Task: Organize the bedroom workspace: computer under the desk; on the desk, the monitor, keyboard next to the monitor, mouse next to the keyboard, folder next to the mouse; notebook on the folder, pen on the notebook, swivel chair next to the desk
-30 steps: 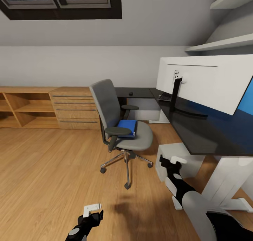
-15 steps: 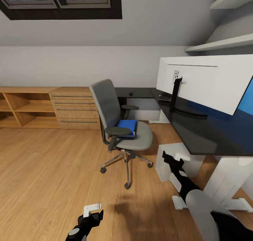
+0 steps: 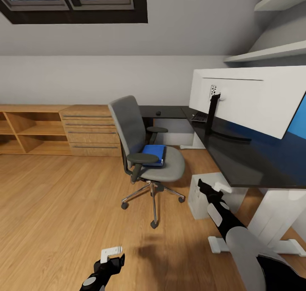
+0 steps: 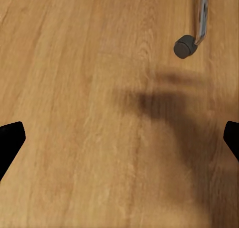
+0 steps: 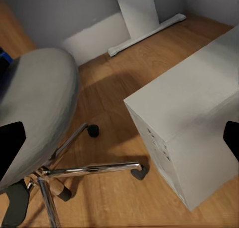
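The grey swivel chair (image 3: pixel 146 155) stands a little left of the black desk (image 3: pixel 246 163), with the blue folder (image 3: pixel 154 154) on its seat. The monitor (image 3: pixel 255 97) stands on the desk, white back toward me. Behind it lies the keyboard (image 3: pixel 199 117), and the mouse (image 3: pixel 158 113) is on the far wing. The white computer (image 3: pixel 199 197) sits under the desk. My right gripper (image 3: pixel 211 188) hovers open beside the computer (image 5: pixel 189 123), near the seat (image 5: pixel 35 103). Low over the floor, my left gripper (image 3: pixel 112 253) is open, near a castor (image 4: pixel 185 46). The notebook and pen are out of view.
Light wooden low cabinets (image 3: pixel 91 129) and open shelving (image 3: pixel 25 129) line the back wall. The desk's white leg (image 3: pixel 276 218) and its foot (image 3: pixel 255 244) stand at the right. Wall shelves (image 3: pixel 267 53) hang above the monitor. Wooden floor (image 3: pixel 59 206) spreads out to the left.
My right arm has moved slightly up and to the right, closer to the computer under the desk. The left arm, chair and folder have not moved.
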Tool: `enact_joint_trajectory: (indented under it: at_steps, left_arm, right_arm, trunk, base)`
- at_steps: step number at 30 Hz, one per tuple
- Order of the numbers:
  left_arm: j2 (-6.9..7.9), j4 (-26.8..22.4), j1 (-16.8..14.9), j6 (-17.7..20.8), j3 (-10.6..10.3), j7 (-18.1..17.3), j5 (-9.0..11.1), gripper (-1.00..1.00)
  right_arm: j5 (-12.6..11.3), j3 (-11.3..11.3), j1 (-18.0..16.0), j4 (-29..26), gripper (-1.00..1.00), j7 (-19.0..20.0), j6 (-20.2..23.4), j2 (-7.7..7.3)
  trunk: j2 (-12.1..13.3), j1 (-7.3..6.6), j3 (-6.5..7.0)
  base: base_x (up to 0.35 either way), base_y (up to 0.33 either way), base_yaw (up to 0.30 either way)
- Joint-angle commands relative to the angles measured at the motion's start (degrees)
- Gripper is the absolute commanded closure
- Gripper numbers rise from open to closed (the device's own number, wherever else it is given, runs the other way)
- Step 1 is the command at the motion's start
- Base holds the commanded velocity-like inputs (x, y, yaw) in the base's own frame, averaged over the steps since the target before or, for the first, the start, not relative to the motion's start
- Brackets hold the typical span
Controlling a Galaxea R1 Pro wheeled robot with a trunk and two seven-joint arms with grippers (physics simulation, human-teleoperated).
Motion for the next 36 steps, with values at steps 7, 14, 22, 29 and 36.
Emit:
enact_joint_trajectory:
  at_steps: [7, 14, 22, 29, 36]
  left_arm:
    - [-0.2, -0.09, -0.02, -0.68, -0.27, 0.3, 0.6, -1.0]
    - [-0.21, -0.1, -0.02, -1.6, -0.29, 0.31, 0.62, -1.0]
    - [-0.22, -0.1, -0.02, -1.88, -0.3, 0.31, 0.62, -1.0]
    - [-0.22, -0.1, -0.02, -1.91, -0.3, 0.31, 0.62, -1.0]
    - [-0.22, -0.1, -0.02, -1.92, -0.3, 0.31, 0.62, -1.0]
  right_arm:
    - [0.25, 0.12, -0.03, 0.24, -1.0, -0.38, -1.19, 1.25]
    - [0.45, 0.14, -0.03, 0.31, -1.0, -1.4, -2.09, 1.64]
    - [0.51, 0.13, -0.03, 0.32, -1.0, -1.51, -2.24, 1.73]
    - [0.5, 0.13, -0.03, 0.28, -1.0, -1.52, -2.25, 1.74]
    - [0.5, 0.13, -0.03, 0.29, -1.0, -1.49, -2.26, 1.74]
  trunk:
    - [-0.02, -0.01, -0.05]
    - [-0.02, -0.01, -0.05]
    - [-0.02, -0.01, -0.05]
    - [-0.02, -0.01, -0.05]
    - [-0.02, -0.01, -0.05]
  base:
    - [0.0, 0.0, 0.0]
    - [0.05, 0.0, 0.0]
    - [0.212, 0.0, 0.0]
    - [0.277, 0.0, 0.0]
    - [0.285, 0.0, 0.0]
